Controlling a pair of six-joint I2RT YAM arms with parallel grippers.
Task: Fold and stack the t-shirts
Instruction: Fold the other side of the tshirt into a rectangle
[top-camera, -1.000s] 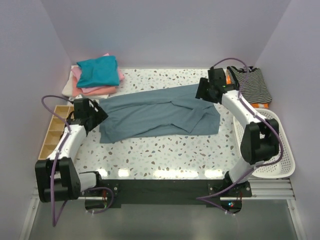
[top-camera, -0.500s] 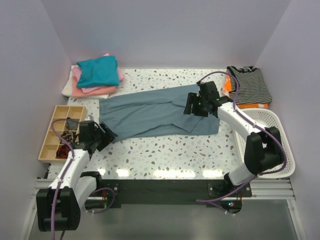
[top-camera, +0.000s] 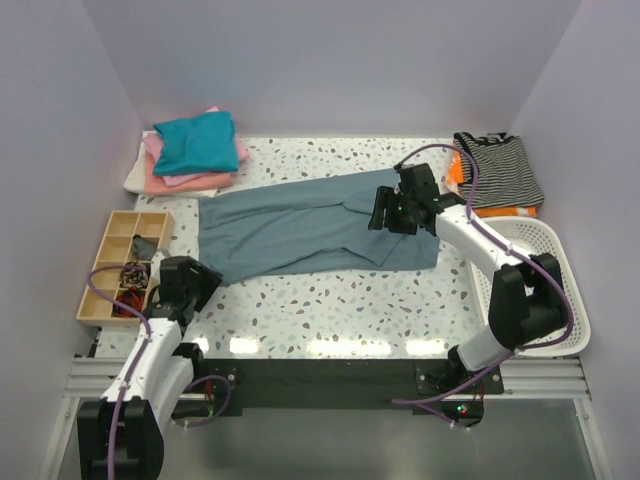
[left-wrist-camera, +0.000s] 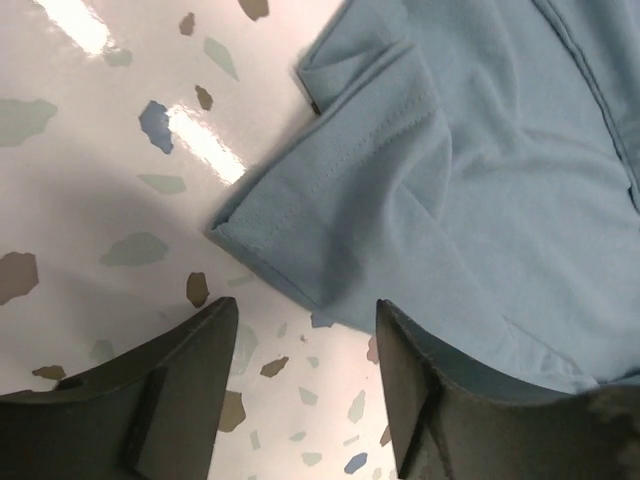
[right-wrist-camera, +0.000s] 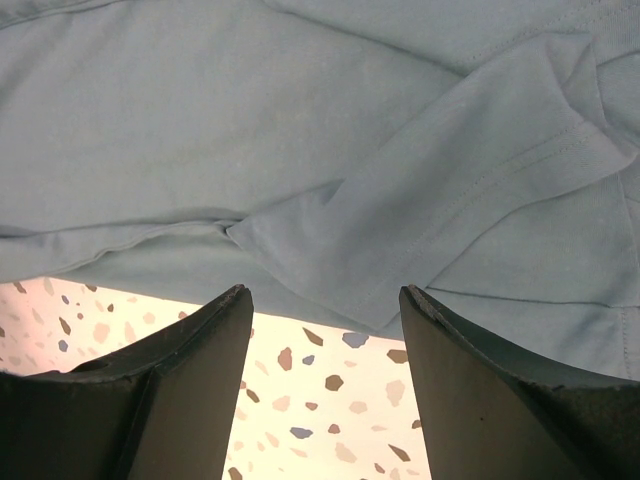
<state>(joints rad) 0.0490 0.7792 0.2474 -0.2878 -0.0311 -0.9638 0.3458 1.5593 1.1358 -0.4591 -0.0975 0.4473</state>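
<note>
While you scan the top view from its left edge, the first thing is a wooden tray (top-camera: 118, 262) on the table (top-camera: 330, 300); a few cells hold dark bits too small to name.

Far-left corner: a folded stack, with the teal shirt (top-camera: 195, 140) on top, the pink shirt (top-camera: 190, 181) under it and the white shirt (top-camera: 135, 178) showing at the left edge.

The left gripper (top-camera: 198, 276) is low at the near left, just off the near-left corner of the blue shirt (top-camera: 300, 225). From above you cannot read its jaws. The left wrist view settles it: the two fingers are spread with nothing between them. They hang over bare speckled table with a stitched hem corner (left-wrist-camera: 250, 215) just ahead. You cannot tell whether they touch the surface.

Mid-table, the blue shirt lies flat and wrinkled, long side running left to right, partly doubled over itself.

The right gripper (top-camera: 385, 212) is over the shirt's right part. Only the wrist view shows the rest: jaws wide apart and holding nothing. A folded sleeve flap (right-wrist-camera: 450, 230) lies just beyond them, and the shirt's edge crosses onto table between the fingers.

Far-right corner: a striped top (top-camera: 503, 168) lies on orange cloth (top-camera: 520, 211). Nearer you, a white basket (top-camera: 548, 347) sits at the table's right edge, behind the right arm.
</note>
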